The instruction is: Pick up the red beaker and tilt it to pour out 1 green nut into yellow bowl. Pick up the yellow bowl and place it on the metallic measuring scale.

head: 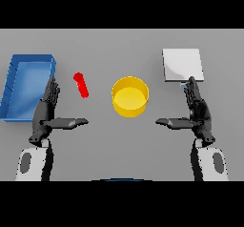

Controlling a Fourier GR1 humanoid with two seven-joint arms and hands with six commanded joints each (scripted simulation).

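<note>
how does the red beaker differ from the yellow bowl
The red beaker is slim and narrow; the yellow bowl is wide and round. The beaker stands upright, and so does the bowl, with its mouth open upward. The beaker lies nearer the left hand, the bowl mid-table. Neither is held.

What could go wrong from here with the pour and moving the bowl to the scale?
1. The beaker is slim and stands upright on the table, so the left hand, open beside it, may knock it or spill nuts when grasping.
2. The bowl sits apart from the beaker, so a pour begun too soon could miss its rim.
3. The right hand, fingers straight, lies close to the scale and could nudge it.
</note>
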